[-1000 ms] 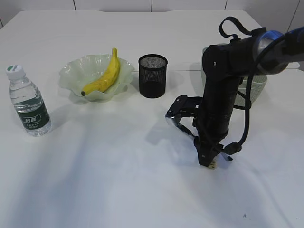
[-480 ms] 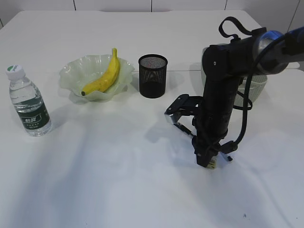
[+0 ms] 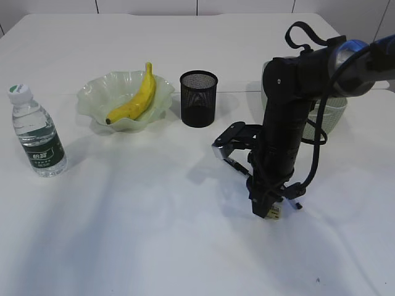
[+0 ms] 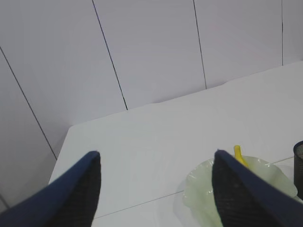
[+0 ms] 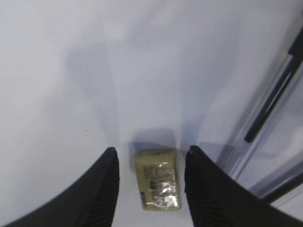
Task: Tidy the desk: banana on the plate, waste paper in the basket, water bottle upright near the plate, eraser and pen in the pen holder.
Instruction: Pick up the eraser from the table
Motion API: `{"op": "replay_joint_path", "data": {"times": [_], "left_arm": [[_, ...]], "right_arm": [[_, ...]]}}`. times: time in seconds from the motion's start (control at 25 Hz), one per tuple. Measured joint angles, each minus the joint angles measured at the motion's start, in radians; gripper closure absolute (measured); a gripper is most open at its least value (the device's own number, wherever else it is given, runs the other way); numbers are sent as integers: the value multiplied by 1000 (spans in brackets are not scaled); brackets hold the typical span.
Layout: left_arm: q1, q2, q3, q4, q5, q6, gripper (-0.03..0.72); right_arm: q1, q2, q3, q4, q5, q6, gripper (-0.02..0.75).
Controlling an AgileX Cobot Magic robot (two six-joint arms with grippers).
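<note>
My right gripper [image 5: 151,149] points straight down at the table, open. The tan wrapped eraser [image 5: 158,178] lies flat between its fingers with a gap on each side. In the exterior view the eraser [image 3: 275,213] peeks out beside the gripper [image 3: 265,213]. The black pen [image 5: 272,101] lies on the table just right of the gripper. The banana [image 3: 137,98] rests in the pale green plate [image 3: 92,105]. The water bottle [image 3: 37,132] stands upright left of the plate. The black mesh pen holder [image 3: 198,98] stands right of it. My left gripper [image 4: 156,153] is open and empty. Waste paper is out of view.
A pale mesh basket [image 3: 335,111] sits at the back right, mostly behind my right arm. The left wrist view looks across the far table edge to a panelled wall, with the plate [image 4: 199,189] and the banana tip [image 4: 239,153] at lower right.
My right arm has shifted slightly to the left over the eraser. Everything else stays where it was.
</note>
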Motion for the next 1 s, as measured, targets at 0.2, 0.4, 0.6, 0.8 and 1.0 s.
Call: {"op": "replay_joint_path", "data": {"times": [0.2,0.4,0.6,0.8,1.0], "left_arm": [[0,0,0,-4,0,0,169],[0,0,0,-6,0,0,169],[0,0,0,-6,0,0,169],[0,0,0,-8,0,0,169],[0,0,0,-11,0,0,169]], "right_arm": [[0,0,0,0,0,11,393],[0,0,0,0,0,45,393],[0,0,0,-11,10,61,383],[0,0,0,-37,22,63,381],[0,0,0,-52,20,64,381]]}}
